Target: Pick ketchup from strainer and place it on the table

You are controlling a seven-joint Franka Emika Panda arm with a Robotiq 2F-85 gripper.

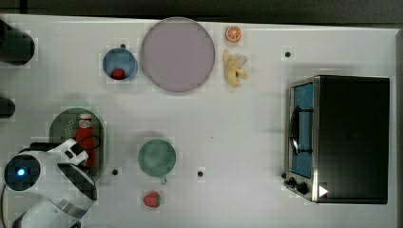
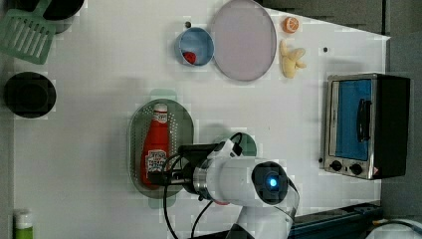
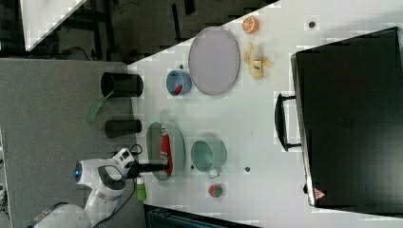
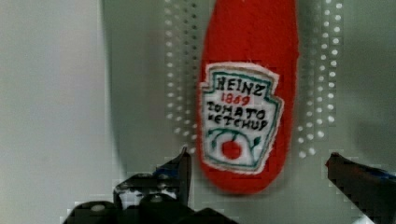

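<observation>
Your claw (image 4: 257,172) is spread wide, one finger either side of the ketchup's (image 4: 247,93) base end — the bottle lies flat in the strainer (image 2: 186,124), long axis running straight away from the claw — not yet on the surface (image 1: 247,133).

The red ketchup squeeze bottle (image 2: 156,147) lies in the pale green oval plastic strainer (image 2: 185,125) on the white counter (image 2: 99,89), the round green cup (image 1: 157,157) on the top view's right.

White arm (image 2: 234,179), blue light, black pincer (image 4: 257,172)
</observation>
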